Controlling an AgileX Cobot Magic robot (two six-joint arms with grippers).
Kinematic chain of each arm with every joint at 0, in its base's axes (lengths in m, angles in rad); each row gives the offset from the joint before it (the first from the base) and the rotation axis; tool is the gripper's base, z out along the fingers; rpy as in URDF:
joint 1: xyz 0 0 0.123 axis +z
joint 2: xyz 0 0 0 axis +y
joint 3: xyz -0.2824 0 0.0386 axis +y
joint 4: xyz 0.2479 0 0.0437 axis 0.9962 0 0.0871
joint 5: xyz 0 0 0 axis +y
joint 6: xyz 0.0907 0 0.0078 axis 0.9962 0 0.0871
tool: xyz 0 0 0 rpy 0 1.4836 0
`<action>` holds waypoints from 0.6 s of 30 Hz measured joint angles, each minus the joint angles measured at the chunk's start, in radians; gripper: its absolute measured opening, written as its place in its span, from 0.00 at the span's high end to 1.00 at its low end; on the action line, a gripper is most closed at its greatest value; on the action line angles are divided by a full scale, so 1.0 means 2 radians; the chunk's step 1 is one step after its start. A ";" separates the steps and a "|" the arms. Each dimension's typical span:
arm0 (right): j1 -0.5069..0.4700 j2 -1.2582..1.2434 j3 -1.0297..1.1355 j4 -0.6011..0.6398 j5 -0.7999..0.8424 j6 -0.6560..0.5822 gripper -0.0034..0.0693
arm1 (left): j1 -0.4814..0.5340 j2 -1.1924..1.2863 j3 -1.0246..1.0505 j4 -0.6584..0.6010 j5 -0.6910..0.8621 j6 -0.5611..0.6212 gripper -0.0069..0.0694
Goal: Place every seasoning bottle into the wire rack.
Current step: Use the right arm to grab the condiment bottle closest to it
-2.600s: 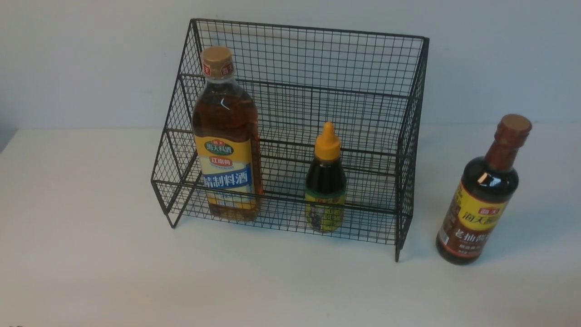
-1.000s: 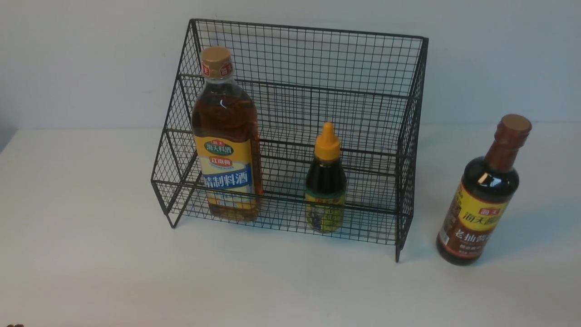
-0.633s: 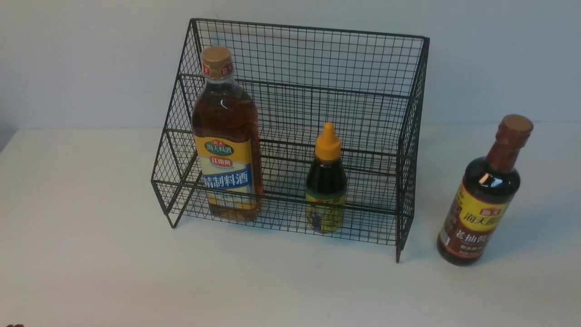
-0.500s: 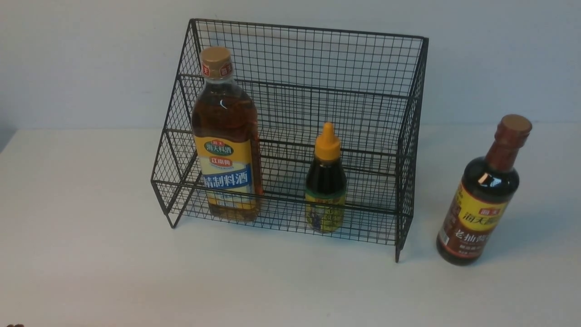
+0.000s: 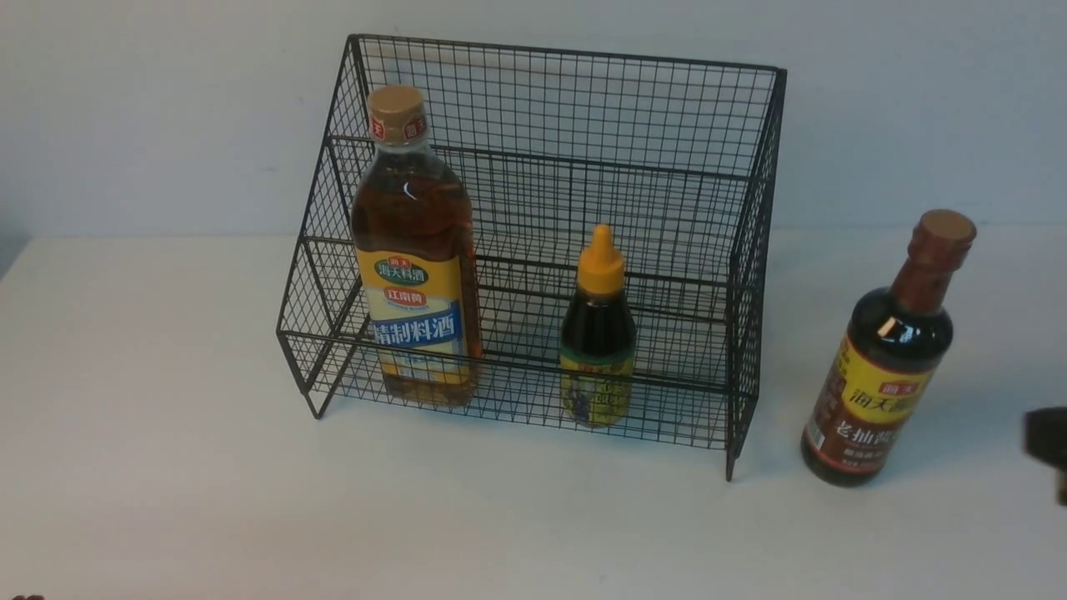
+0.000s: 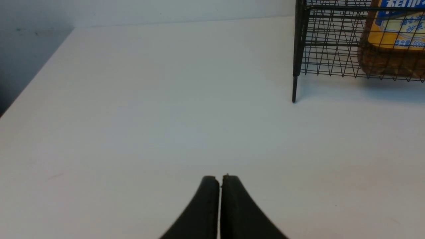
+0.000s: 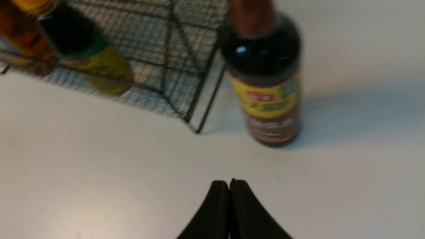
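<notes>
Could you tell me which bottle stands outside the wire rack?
The tall brown-capped dark bottle, right of the wire rack; the amber bottle and orange-nozzled bottle stand inside.

I am seeing the wire rack [image 5: 754, 250] showing thin matt black metal on the smooth matt table [image 5: 167, 500]. Inside the rack the amber bottle [image 5: 415, 250] is glinting, clear and glossy; beside the rack the dark bottle [image 5: 884, 367] is shining too.

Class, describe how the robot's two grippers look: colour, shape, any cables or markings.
The left gripper and right gripper look alike: each has two plain black fingers, broad at the base, curving in to narrow blunt tips. No cables or markings show.
</notes>
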 joint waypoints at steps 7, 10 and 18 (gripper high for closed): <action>0.098 0.108 0.000 0.020 -0.079 -0.049 0.97 | 0.000 0.000 0.000 0.000 0.000 0.000 0.92; 0.128 0.140 -0.001 -0.005 -0.103 -0.043 0.97 | 0.000 0.000 0.000 0.000 0.000 0.000 0.92; 0.161 0.179 -0.034 -0.131 -0.113 0.077 0.97 | 0.000 0.000 0.000 0.000 0.000 0.000 0.92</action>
